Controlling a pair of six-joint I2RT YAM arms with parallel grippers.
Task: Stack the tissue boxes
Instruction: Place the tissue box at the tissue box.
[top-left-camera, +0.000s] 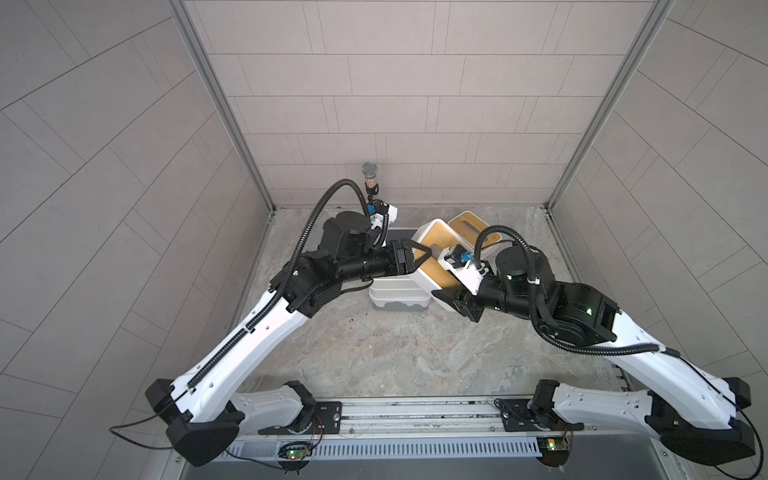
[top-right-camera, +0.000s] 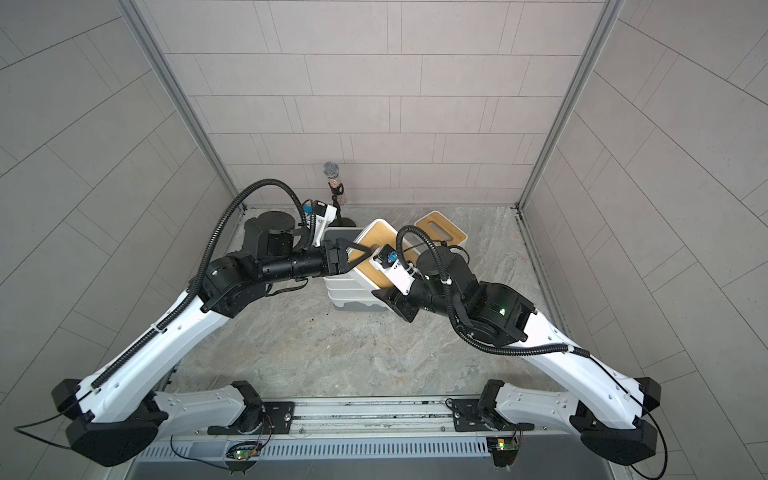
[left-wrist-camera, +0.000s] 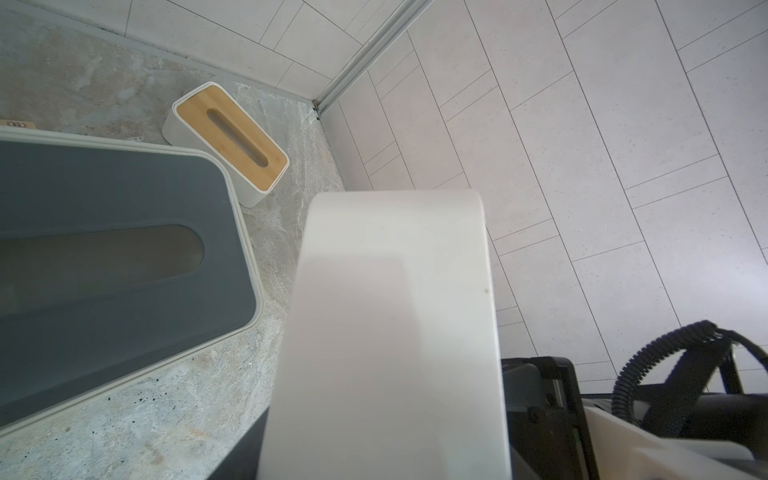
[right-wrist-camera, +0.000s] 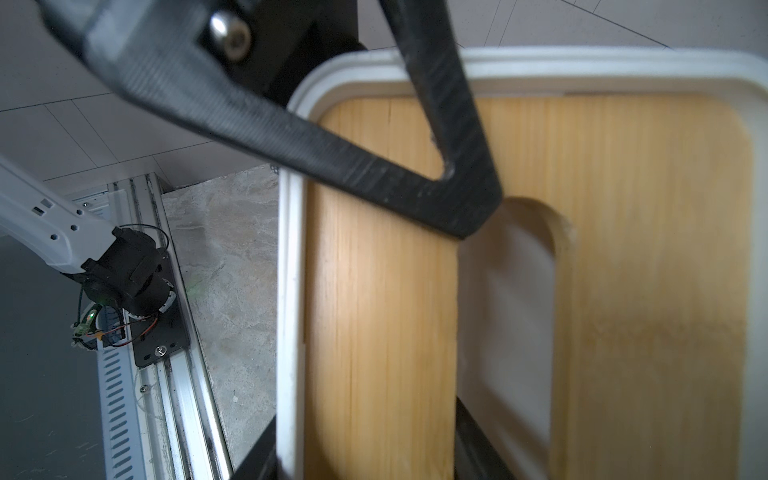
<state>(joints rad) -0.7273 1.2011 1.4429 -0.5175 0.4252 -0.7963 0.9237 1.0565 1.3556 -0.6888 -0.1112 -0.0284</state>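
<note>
- Right gripper (top-left-camera: 441, 297) clamps the tilted box (top-left-camera: 440, 232) by one long edge.
- Left gripper (top-left-camera: 423, 258) straddles its end; whether it grips cannot be told.
- Box overlaps the grey-lidded stack's (top-left-camera: 399, 297) right edge.

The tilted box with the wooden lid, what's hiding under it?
A stack of white boxes, topped by a grey lid, with a grey base at the bottom. The tilted box and the left arm cover part of the stack, so the count is unclear.

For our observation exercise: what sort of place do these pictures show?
Probably a robotics test booth: left arm and right arm bolted to an aluminium rail, panel walls enclosing the tabletop, a microphone at the back.
</note>
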